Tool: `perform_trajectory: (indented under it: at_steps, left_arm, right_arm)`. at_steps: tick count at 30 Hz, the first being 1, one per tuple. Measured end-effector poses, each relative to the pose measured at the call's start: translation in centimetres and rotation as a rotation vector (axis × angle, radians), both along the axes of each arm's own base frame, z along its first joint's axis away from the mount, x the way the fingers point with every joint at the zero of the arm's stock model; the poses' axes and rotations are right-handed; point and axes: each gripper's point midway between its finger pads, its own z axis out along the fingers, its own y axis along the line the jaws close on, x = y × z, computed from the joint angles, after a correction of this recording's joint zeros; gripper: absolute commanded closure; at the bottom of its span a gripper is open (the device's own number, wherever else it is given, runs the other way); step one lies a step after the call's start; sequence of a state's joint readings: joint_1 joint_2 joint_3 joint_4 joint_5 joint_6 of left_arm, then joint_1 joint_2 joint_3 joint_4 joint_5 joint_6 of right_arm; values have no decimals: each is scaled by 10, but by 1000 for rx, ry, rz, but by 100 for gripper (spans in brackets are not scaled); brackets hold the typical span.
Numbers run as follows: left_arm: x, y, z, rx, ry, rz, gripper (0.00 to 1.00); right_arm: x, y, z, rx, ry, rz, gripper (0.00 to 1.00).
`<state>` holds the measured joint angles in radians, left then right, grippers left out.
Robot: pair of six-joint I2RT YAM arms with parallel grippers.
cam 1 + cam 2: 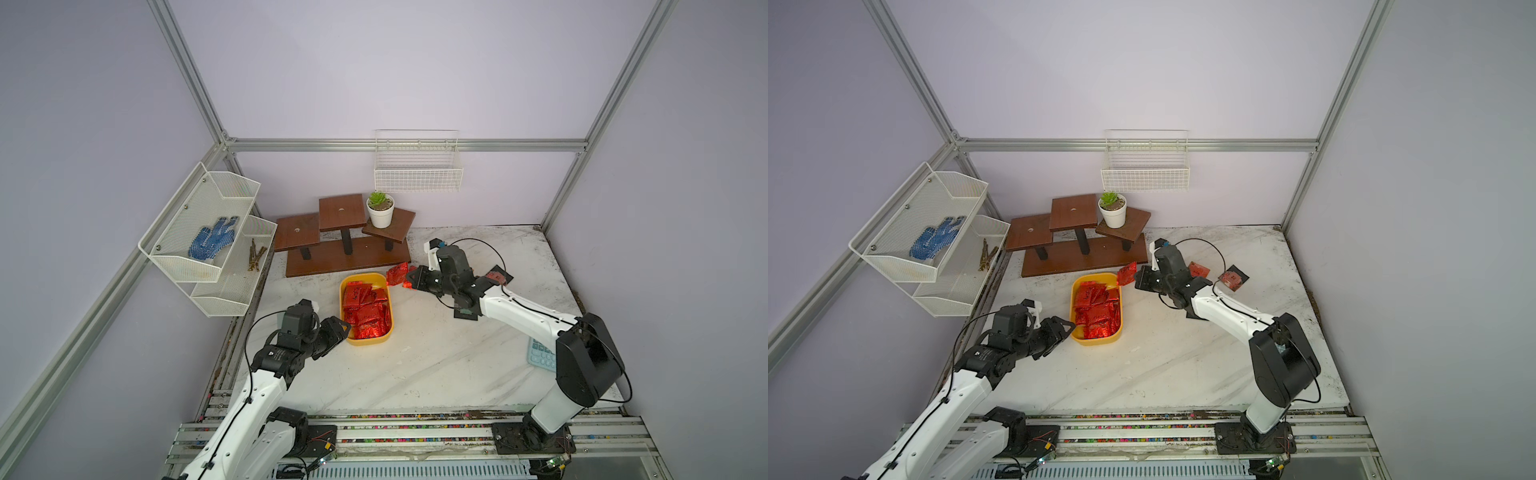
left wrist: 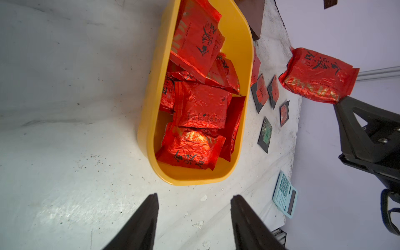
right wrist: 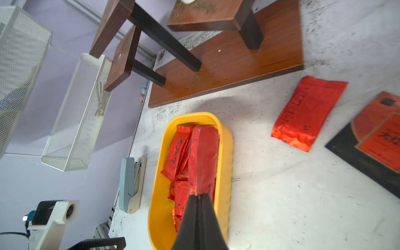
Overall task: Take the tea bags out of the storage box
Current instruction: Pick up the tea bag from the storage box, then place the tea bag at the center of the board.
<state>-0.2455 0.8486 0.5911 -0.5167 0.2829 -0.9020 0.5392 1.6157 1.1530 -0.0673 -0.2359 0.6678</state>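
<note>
Red foil is pinched in your right gripper (image 3: 198,194). Its jaws are pressed together on the end of one tea bag (image 3: 204,155), which hangs lifted just off the far right corner of the storage box (image 1: 365,341), above the pile. Your right arm reaches in long from the front right, forearm low over the table, with the claw pointing left at the box. Your left arm comes from the front left with its elbow bent. The left gripper (image 2: 194,197) sits low by the box's near left corner with its jaws spread and nothing between them. In the left wrist view its tips are near the rim but apart from it.

The yellow box lies lengthwise mid-table, its far end near the base of the wooden stand (image 1: 345,259). Open marble runs from its near end to the front rail. To its right, your own forearm crosses the space. A calculator (image 2: 285,194) lies toward the table's right front.

Your count is one box and one bag in the claw. One red sachet (image 3: 307,112) lies flat on the table beside the stand. Four black packets (image 2: 260,93) lie to the right of the box, three red-labelled and one green. The tea bags (image 2: 201,108) in the box overlap too much for a sure count, but at least six show.
</note>
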Motion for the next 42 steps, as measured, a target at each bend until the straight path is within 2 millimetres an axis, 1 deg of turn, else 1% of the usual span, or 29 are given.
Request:
perform_trajectory:
  at_steps: [3, 5, 6, 9, 12, 15, 21, 23, 26, 31, 32, 33, 35, 37, 40, 42]
  left_arm:
    - [1, -17, -2, 14, 6, -51, 43]
    - [3, -27, -4, 18, 12, -74, 44]
    - [4, -31, -5, 19, 14, -82, 44]
    - [7, -39, -8, 25, 16, -97, 44]
    - [9, -43, -10, 28, 17, -101, 44]
    - [11, -42, -10, 30, 10, -95, 44]
    - [13, -38, -9, 45, 0, -71, 42]
    - [13, -35, -5, 50, -14, -61, 41]
    - [13, -31, 0, 56, -35, -46, 40]
    - [13, -21, 6, 62, -52, -13, 39]
    - [14, -18, 7, 62, -54, -1, 39]
    - [15, -15, 8, 61, -57, 9, 39]
    - [17, -8, 10, 59, -61, 35, 39]
    - [19, -1, 12, 59, -66, 53, 38]
    - [20, 8, 14, 56, -69, 78, 38]
    - [20, 14, 15, 54, -68, 94, 38]
  right_arm:
    - [-2, -28, -6, 4, 10, -41, 100]
    - [-6, -46, -14, 0, 28, -68, 100]
    - [-8, -52, -19, -1, 38, -75, 100]
    - [-18, -62, -37, -1, 70, -75, 100]
    - [-29, -64, -57, 1, 112, -60, 100]
    - [-37, -61, -72, 21, 149, -41, 100]
    - [-37, -48, -107, 81, 232, -17, 100]
    - [-37, -46, -119, 96, 265, -15, 100]
    - [-36, -43, -130, 110, 290, -16, 100]
    - [-33, -41, -137, 115, 295, -16, 100]
    - [-33, -41, -138, 114, 297, -17, 98]
    - [-33, -42, -139, 111, 297, -19, 93]
    - [-32, -44, -140, 103, 294, -30, 81]
    - [-30, -47, -142, 88, 285, -39, 72]
    - [-28, -57, -144, 52, 281, -68, 64]
    - [-27, -63, -142, 27, 270, -84, 61]
